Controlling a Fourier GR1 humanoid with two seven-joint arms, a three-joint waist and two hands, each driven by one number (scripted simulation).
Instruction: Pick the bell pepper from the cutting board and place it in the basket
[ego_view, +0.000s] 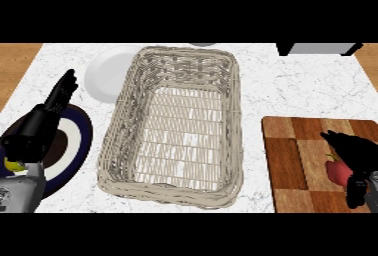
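Red bell pepper (337, 170) sits on the wooden cutting board (291, 165), right under my right hand (356, 152). The black fingers curl over its top and outer side, so only its left face and a bit of yellow-green stem show. Looks like the hand is closing on it; whether it is lifted off the board I cannot tell.

Handling guess: light, hollow, fairly stiff skin, smooth and a bit slippery, round so it can roll. I'd take it across the widest part of the body, thumb one side, fingers opposite, not by the stem.

Wicker basket (122, 130) lies well to the left of that hand, on the white marble desk (295, 85), long side running away from me. Nothing in it that I can see, just the open weave floor.

Left hand (52, 107) is at the far left, fingers straight and relaxed, holding nothing, over a dark blue-rimmed plate (77, 135). A white plate (107, 75) sits beyond it, touching the basket's far-left corner.
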